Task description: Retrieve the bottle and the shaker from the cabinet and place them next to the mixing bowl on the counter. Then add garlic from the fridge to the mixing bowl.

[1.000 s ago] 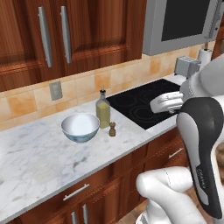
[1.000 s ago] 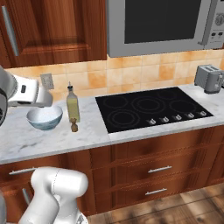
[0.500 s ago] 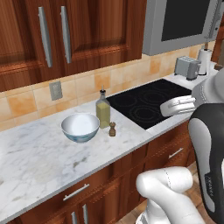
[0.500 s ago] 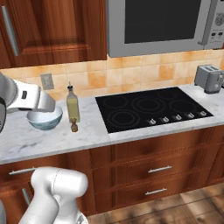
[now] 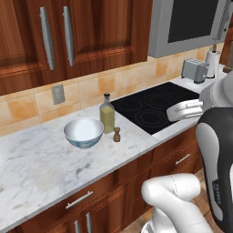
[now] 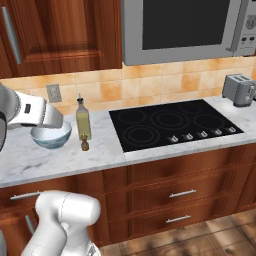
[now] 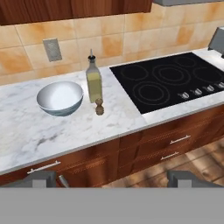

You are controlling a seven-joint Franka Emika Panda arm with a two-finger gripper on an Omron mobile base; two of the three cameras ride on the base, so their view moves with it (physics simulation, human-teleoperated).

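Right now your gripper (image 7: 111,178) is wide open and holds nothing; in the hand view its two dark tips stand far apart at the bottom, pulled well back from the counter (image 7: 52,131). It looks down at the whole work spot from a way off, likely because its work here is finished.

A bit farther in, the shaker (image 7: 99,106) stands upright near the front of the marble. Just behind it stands the bottle (image 7: 93,81), also upright. The mixing bowl (image 7: 60,98) sits just to the left of them. They are close together because the task wants both set next to the bowl, so I judge that part done. The garlic step is what is left.

Farther back you see the black cooktop (image 7: 168,85) on the right and the wall socket (image 7: 52,49) on the tiles.

The right base view adds the microwave (image 6: 185,30) up high and the toaster (image 6: 238,89) at the far right. The left base view adds the wall doors (image 5: 68,36) with long steel handles above the bowl.
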